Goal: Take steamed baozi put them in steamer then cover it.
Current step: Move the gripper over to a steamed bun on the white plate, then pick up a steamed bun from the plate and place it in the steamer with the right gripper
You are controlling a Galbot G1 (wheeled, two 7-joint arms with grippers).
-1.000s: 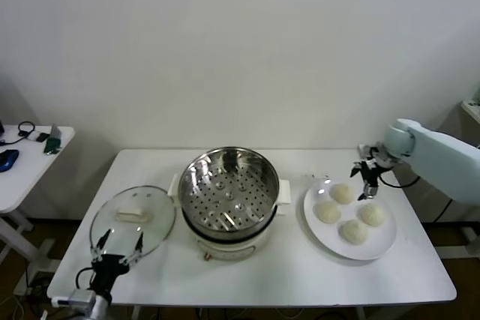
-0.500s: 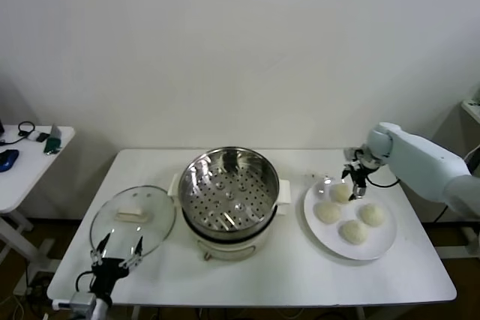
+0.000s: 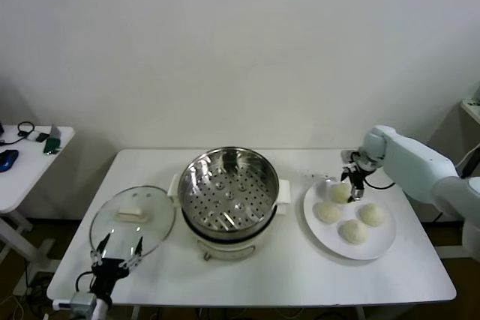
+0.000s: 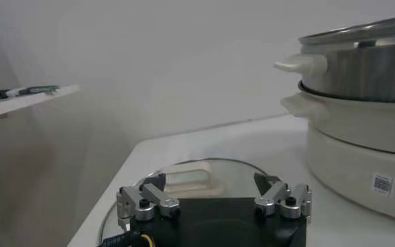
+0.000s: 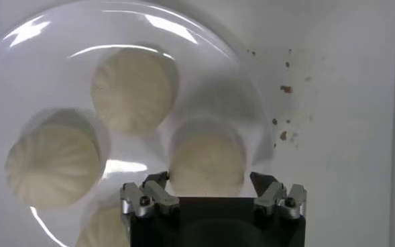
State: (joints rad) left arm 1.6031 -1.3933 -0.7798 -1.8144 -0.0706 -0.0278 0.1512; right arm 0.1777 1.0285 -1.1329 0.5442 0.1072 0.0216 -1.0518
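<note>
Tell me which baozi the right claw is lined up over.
The rear baozi, the one on the plate's far side nearest the steamer. The open right claw hovers directly above it; the other three lie nearer the table's front.

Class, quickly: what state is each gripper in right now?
Left gripper: open, empty, near the cover.
Right gripper: open, above a baozi, not gripping.

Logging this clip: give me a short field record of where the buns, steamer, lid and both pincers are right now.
baozi: four on the white plate, none in the steamer
steamer: open, basket bare
cover: flat on the table, left of the steamer
right pincer: open, over the rear bun
left pincer: open, at the cover's near edge
</note>
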